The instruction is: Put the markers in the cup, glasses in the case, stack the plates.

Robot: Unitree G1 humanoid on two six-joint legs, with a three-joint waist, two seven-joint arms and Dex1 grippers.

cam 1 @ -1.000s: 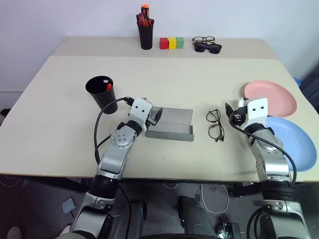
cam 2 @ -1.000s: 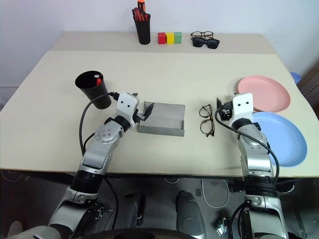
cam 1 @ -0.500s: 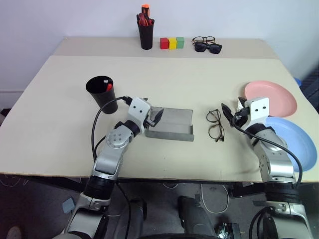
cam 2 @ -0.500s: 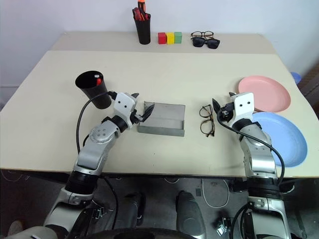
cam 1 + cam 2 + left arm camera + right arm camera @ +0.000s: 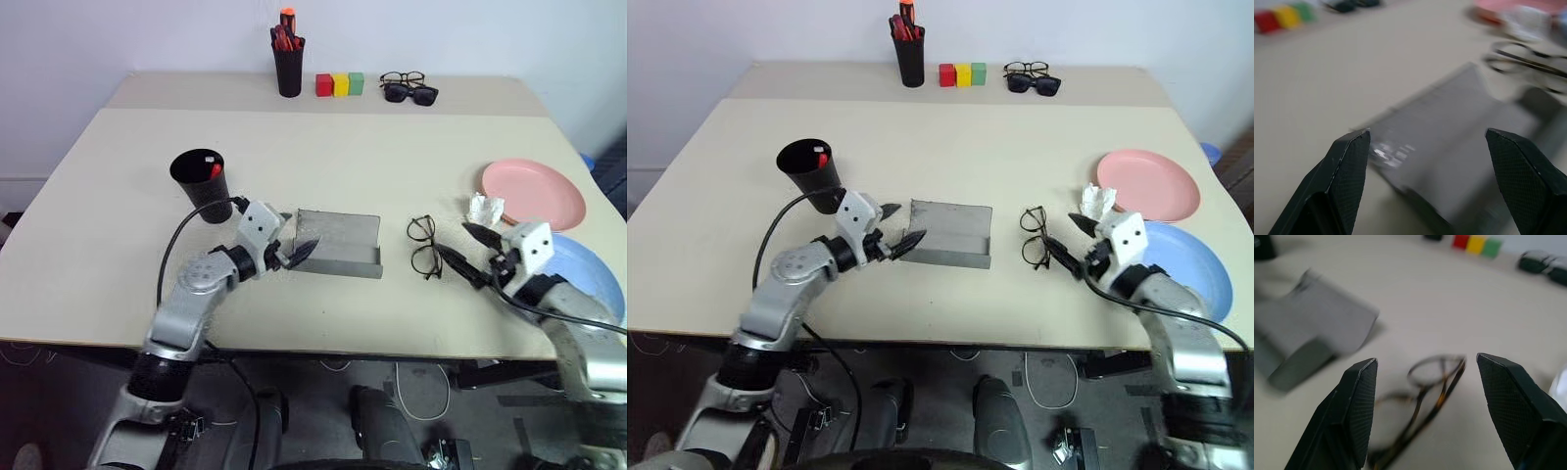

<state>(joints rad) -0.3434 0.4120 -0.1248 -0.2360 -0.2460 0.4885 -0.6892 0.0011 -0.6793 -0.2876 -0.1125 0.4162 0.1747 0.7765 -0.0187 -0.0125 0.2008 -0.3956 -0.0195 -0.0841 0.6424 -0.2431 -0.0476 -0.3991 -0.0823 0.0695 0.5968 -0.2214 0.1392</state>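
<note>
Both arms have been drawn back toward the near edge of the table (image 5: pixel 118 196) since a second ago, and each gripper has been swung inward to face the middle. A crumpled white scrap (image 5: pixel 485 208), hidden behind the right hand before, is now uncovered beside the pink plate (image 5: pixel 534 194).

The left gripper (image 5: pixel 299 253) is held with its fingers spread wide and nothing is gripped; its fingertips are seen at the left end of the open grey case (image 5: pixel 338 243), though contact cannot be confirmed. The right gripper (image 5: pixel 460 250) is likewise spread wide and empty, its tips pointed at the glasses (image 5: pixel 423 247) from just beside them, with a small gap left.

The glasses are lying flat on the table between the case and the plates, outside the case. The case is placed near the middle of the table, toward the near edge, lid open. The pink plate is set by the right edge, and the light blue plate (image 5: pixel 600 284) lies just nearer, toward the near right corner, unstacked, partly covered by the right arm. The cup (image 5: pixel 201 183) is standing upright toward the left side, and a red marker (image 5: pixel 214 171) and a white-bodied one (image 5: pixel 205 157) are seen inside it.
</note>
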